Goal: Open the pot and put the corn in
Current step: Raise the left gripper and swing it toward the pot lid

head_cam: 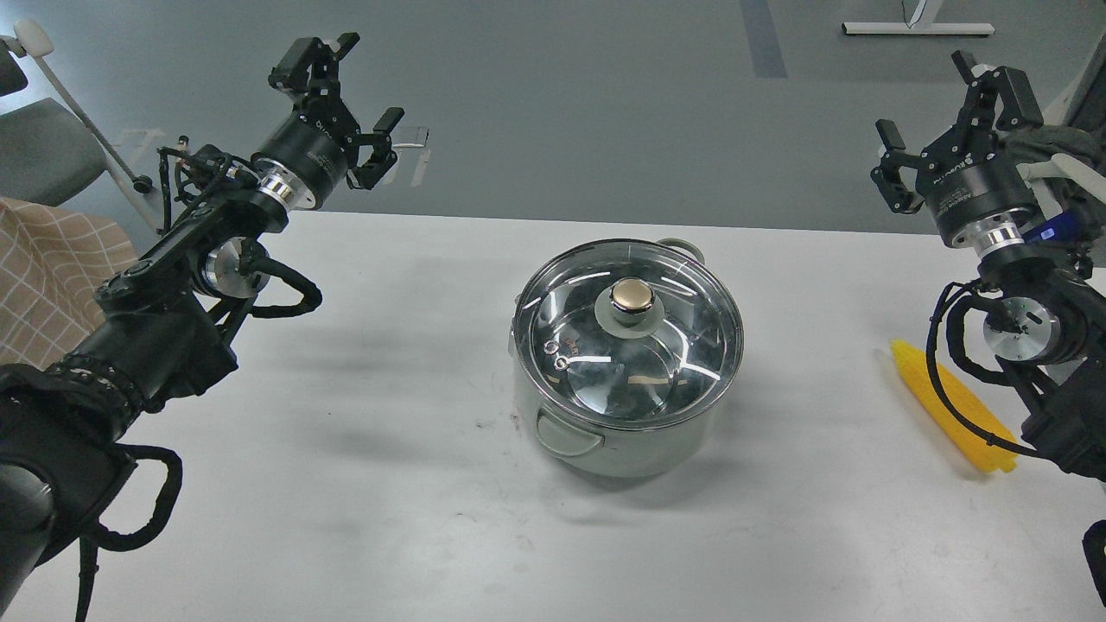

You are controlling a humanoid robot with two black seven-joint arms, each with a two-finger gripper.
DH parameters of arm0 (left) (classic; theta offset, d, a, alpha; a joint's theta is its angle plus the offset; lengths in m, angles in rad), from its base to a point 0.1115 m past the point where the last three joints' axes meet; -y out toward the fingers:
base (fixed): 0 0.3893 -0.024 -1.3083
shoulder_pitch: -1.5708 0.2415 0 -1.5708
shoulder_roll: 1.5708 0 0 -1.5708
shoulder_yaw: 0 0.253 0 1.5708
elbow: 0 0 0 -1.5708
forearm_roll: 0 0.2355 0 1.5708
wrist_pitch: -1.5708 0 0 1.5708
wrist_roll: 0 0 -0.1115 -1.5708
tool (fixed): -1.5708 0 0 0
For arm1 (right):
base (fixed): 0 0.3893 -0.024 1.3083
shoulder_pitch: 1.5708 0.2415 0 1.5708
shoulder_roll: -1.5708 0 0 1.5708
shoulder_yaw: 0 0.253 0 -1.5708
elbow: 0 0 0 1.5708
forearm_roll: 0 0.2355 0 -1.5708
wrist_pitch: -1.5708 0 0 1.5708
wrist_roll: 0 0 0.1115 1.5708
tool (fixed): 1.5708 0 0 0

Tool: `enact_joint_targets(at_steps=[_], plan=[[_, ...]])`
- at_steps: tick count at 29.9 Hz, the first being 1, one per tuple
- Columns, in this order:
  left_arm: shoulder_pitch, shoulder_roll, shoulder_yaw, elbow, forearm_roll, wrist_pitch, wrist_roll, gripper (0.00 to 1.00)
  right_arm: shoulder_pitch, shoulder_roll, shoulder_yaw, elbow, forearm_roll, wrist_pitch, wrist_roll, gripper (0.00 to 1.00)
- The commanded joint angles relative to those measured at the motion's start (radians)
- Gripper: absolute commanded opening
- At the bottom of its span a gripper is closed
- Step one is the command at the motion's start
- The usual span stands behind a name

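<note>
The shiny steel pot (618, 436) stands at the middle of the white table (389, 484). Its glass lid (628, 337) with a brass-coloured knob (632, 296) sits closed on it. The yellow corn (950, 406) lies on the table at the right, partly behind my right arm's cable. My left gripper (350, 86) is open and empty, raised above the table's far left edge. My right gripper (946, 104) is open and empty, raised at the far right, above and behind the corn.
A grey chair (39, 147) and a checked cloth (52, 276) stand left of the table. A grey floor lies beyond the far edge. A white stand base (916, 28) is at the top right.
</note>
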Motion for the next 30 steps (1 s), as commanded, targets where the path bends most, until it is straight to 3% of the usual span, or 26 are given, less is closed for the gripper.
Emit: enact_joint_targets(at_steps=[1, 2, 16, 24, 30], plan=[[0.013, -0.022, 0.001, -0.003, -0.005, 0.0, -0.089, 0.98, 0.018, 0.005, -0.004, -0.015, 0.002, -0.007, 0.0, 1.0], [0.014, -0.023, 0.003, -0.01, -0.005, 0.0, -0.108, 0.98, 0.019, 0.005, -0.004, -0.013, 0.003, -0.007, 0.0, 1.0], [0.006, -0.013, 0.023, -0.053, 0.013, 0.01, -0.133, 0.98, 0.013, 0.005, -0.007, -0.015, 0.0, 0.003, 0.0, 1.0], [0.005, 0.107, 0.024, -0.363, 0.284, 0.117, -0.133, 0.98, 0.006, 0.002, -0.006, -0.013, 0.0, -0.005, 0.0, 1.0], [0.023, 0.244, 0.023, -0.636, 0.683, 0.179, -0.133, 0.98, 0.003, 0.0, -0.006, -0.012, 0.0, -0.005, 0.0, 1.0]])
